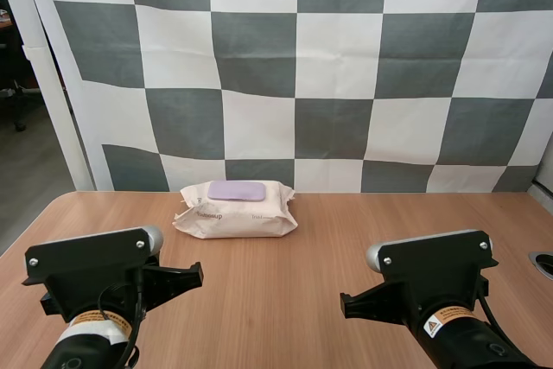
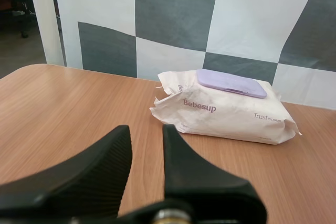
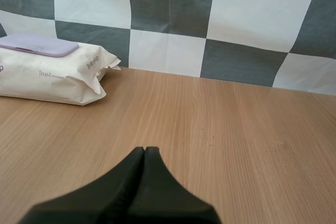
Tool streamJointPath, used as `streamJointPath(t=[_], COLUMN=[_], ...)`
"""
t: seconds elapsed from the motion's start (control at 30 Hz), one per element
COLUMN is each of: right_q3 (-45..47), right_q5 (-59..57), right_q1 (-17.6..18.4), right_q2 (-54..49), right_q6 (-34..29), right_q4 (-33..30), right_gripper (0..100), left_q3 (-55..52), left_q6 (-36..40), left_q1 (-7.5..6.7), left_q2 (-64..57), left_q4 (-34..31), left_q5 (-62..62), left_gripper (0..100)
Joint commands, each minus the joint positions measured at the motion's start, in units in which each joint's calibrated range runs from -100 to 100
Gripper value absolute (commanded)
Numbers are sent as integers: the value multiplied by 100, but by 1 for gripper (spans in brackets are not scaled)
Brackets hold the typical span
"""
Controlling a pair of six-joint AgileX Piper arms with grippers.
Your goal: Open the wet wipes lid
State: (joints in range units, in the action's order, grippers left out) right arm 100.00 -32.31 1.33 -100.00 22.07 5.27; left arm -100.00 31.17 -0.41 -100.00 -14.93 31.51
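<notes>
Pack of wet wipes [image 1: 235, 210] lies flat on the wooden table [image 1: 302, 300], toward its far edge and a little to the left of the middle. The wrapper is cream-coloured and crinkled at both sealed ends, with "Bebesup" printed along the side facing the arms. On top of it sits the lilac lid [image 1: 236, 190], a rounded rectangle lying flush against the wrapper, closed.

The left arm [image 1: 104, 283] and the right arm [image 1: 432, 291] both hang over the near part of the table, well apart from the pack and from each other.

In the left wrist view the left gripper [image 2: 147, 132] has its two black fingers [image 2: 105, 156] standing apart with a narrow gap between them, ribbed inner faces turned to each other, nothing held. The pack [image 2: 226, 111] rests beyond the tips, untouched, its lid [image 2: 231, 83] shut.

In the right wrist view the right gripper [image 3: 145, 150] has its fingers pressed together into one dark wedge above bare wood. The pack [image 3: 52, 74] lies off toward the left arm's side, farther along the table, its lid [image 3: 38, 45] flat on top.
</notes>
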Motion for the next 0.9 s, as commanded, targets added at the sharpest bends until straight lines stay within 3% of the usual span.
streamJointPath(t=[0.0,0.2,0.33,0.63,0.87], right_q3=[0,0,0,0,-639], right_q5=[25,25,25,95,190], right_q1=[-2,-2,-2,-2,-2], right_q2=[0,0,0,0,0], right_q6=[-175,-175,-175,-175,-175], right_q4=[-132,-144,-144,-176,-244], right_gripper=[0,0,0,0,0], left_q3=[0,0,0,0,282], left_q6=[-1156,-1156,-1156,-1195,-1242], left_q1=[124,115,-27,-35,-35], left_q2=[0,0,0,0,0], left_q4=[965,963,963,944,362], left_q5=[-104,-104,-104,-218,-218], left_gripper=[37,37,37,37,37])
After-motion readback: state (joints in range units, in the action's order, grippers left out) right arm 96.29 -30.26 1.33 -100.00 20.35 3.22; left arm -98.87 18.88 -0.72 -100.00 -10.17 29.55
